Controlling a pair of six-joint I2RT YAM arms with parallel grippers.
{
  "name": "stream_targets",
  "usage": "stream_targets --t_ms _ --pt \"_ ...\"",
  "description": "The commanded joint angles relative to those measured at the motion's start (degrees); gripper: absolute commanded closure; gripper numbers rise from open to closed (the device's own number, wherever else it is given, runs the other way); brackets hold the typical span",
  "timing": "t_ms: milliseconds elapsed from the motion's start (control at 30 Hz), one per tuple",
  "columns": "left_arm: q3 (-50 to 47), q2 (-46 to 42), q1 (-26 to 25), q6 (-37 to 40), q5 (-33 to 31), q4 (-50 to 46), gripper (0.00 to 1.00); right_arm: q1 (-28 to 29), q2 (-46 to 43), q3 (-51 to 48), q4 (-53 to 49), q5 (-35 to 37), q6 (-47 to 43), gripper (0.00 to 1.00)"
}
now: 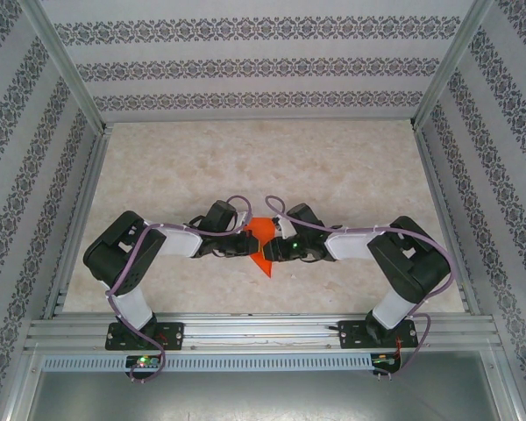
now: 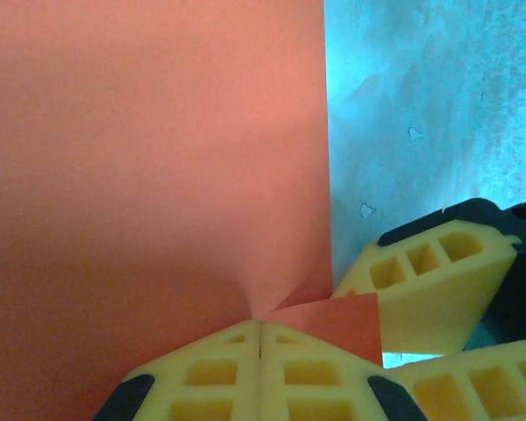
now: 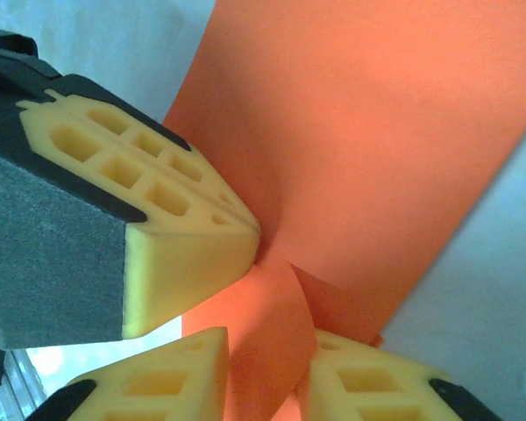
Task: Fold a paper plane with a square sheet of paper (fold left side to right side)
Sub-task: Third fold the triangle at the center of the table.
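Orange-red sheet (image 1: 261, 231): you are anchoring it in the shut left gripper (image 2: 259, 329); right gripper (image 3: 270, 344) is standing part-open around its corner.

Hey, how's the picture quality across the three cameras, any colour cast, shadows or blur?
Top view: even, soft light and sharp, with the paper a small bright patch. Left wrist: the table has a strong cyan cast, the paper dims toward the lower left, and its edges are slightly soft. Right wrist: the paper is saturated orange, shaded near the pinch, and the table looks bleached pale.
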Motion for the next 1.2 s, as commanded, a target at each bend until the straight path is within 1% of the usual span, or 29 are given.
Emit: stream_targets --t_ms 0,167,300,367,467,567,633,867,1167 --pt "0.4 1.6 -0.6 1.0 -2.5 -4.3 0.98 -1.5 -1.8 0.2 -4.0 1.6 0.6 0.69" --pt "0.5 1.7 -0.6 1.0 -2.4 -4.5 0.98 -2.7 -5.1 -0.2 -5.6 1.3 0.8 0.63" --pt "0.6 1.6 -0.7 1.1 -2.3 -4.6 0.98 -3.1 -8.8 -1.4 -7.5 0.9 1.0 0.62" --pt "0.6 1.5 -0.6 1.2 -2.4 -4.7 0.98 -3.0 -10.6 -2.0 -7.7 -1.2 1.7 0.68" --pt "0.5 1.4 -0.6 1.1 -2.4 -4.7 0.98 -2.2 -11.4 -2.4 -7.6 -5.5 3.0 0.79" --pt "0.6 1.4 -0.6 1.1 -2.4 -4.6 0.98 -0.2 -10.4 -2.5 -6.5 -8.2 4.6 0.88" --pt "0.5 1.4 -0.7 1.1 -2.4 -4.7 0.98 1.5 -9.1 -2.2 -5.8 -8.8 5.4 0.92" --pt "0.6 1.2 -0.6 1.2 -2.5 -4.8 0.98 6.1 -5.1 -0.5 -5.3 -7.8 6.2 0.93" --pt "0.7 1.4 -0.6 1.3 -2.3 -4.9 0.98 6.4 -3.5 0.0 -5.3 -5.9 6.4 0.93"
